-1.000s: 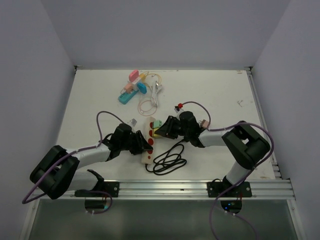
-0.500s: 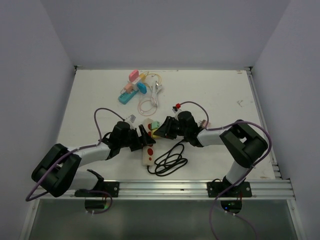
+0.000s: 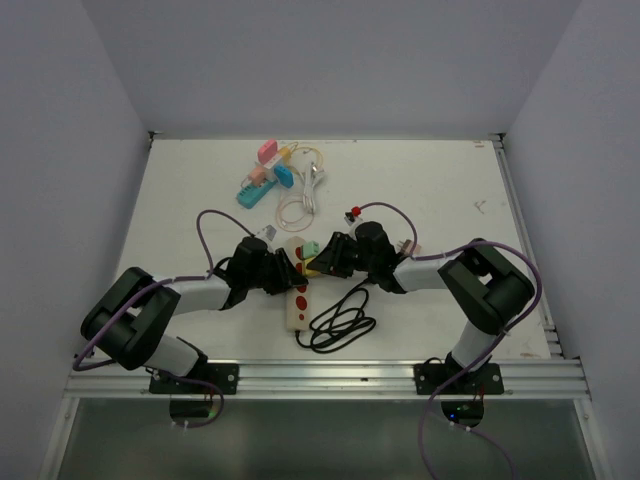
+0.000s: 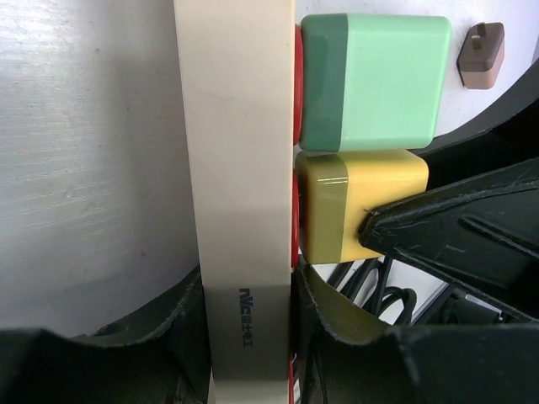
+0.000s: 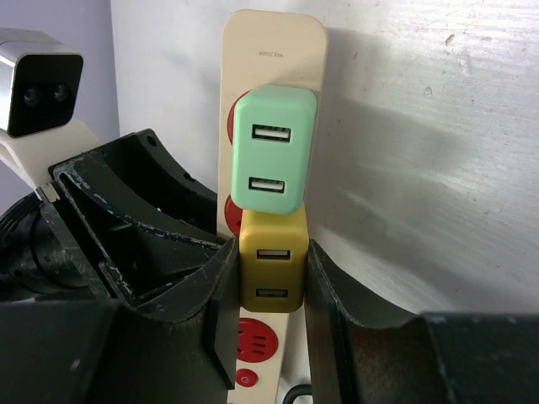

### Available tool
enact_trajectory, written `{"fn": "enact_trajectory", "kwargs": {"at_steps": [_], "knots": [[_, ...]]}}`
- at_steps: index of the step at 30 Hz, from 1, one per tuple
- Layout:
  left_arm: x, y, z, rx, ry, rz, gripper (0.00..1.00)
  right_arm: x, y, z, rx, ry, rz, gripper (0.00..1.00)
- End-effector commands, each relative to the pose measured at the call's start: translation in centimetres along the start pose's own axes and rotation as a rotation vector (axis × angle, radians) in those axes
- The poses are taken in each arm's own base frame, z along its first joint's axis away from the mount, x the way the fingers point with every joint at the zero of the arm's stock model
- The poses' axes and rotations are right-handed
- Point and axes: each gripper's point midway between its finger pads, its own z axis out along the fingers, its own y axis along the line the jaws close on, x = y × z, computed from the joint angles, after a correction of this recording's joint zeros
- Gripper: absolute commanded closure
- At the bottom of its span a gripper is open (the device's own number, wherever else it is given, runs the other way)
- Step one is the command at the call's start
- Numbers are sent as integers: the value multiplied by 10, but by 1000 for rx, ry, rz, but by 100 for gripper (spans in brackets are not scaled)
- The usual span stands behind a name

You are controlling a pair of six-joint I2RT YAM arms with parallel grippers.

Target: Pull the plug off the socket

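I am clamping the cream power strip (image 4: pixel 236 126) tight with my left gripper (image 4: pixel 248 316) so it cannot slide, while my right gripper (image 5: pixel 269 282) is squeezing the yellow plug (image 5: pixel 271 244), sitting at mid-strip with the green plug (image 5: pixel 274 147) nearer the strip's end, ready for pulling.

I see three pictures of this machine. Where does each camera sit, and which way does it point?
Top external: fixed above and behind the arms, looking down on the white table; both arms show whole.
Left wrist: on the left arm, facing along the left gripper, which straddles the cream plastic power strip.
Right wrist: on the right arm, facing along the right gripper, which flanks the yellow square charger plug.
Shared: both wrist views show that strip, that plug and the mint-green square charger plug.
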Motion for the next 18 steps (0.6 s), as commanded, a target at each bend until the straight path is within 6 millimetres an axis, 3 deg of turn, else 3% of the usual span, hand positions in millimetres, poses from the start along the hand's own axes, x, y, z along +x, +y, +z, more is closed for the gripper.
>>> {"fn": "enact_trajectory", "kwargs": {"at_steps": [1,9,18], "knots": [[29,70,-7,-279,54,-19,100,-1,32,-4,-117,0,-73,100],[32,96,-17,-423,12,-130,100,-5,46,-25,-144,-42,-82,100],[39,115,-28,-527,7,-211,100,-15,28,-51,-81,-138,-77,100]]}}
